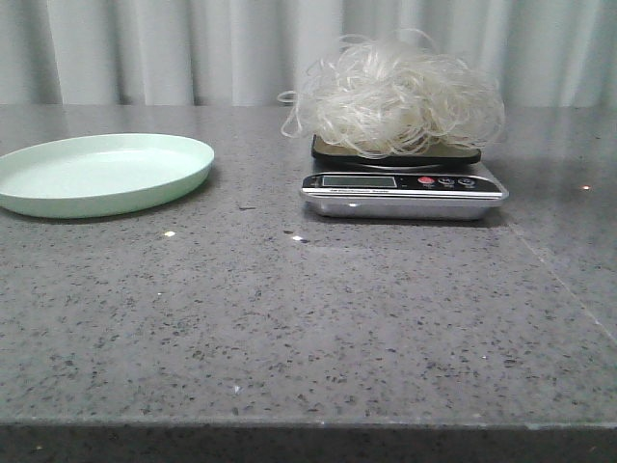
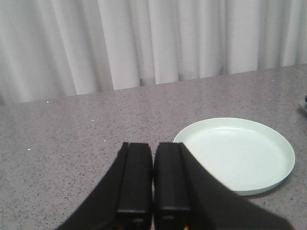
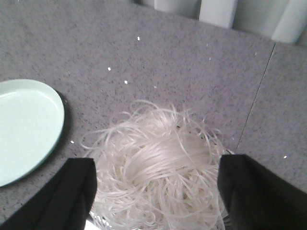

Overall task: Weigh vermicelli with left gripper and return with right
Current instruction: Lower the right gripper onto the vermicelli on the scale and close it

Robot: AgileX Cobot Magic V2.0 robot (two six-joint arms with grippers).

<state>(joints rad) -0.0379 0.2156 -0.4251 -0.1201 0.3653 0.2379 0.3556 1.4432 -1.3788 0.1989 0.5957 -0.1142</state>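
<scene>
Your left gripper (image 2: 152, 179): jaws pressed together, nothing between them, hanging over bare table (image 2: 62, 143) with the plate (image 2: 238, 154) just beside. Your right gripper (image 3: 156, 191): jaws spread wide, one finger (image 3: 72, 191) on each side of the vermicelli (image 3: 158, 167), poised above it; contact cannot be judged. The vermicelli (image 1: 395, 96) sits heaped on the scale (image 1: 405, 188), covering its dark platform. The mass is wider than tall, its long axis running left-right across your front view; loose wisps trail off its left end toward the plate (image 1: 101, 174). Plate and scale stand well apart on the table (image 1: 289, 318).
</scene>
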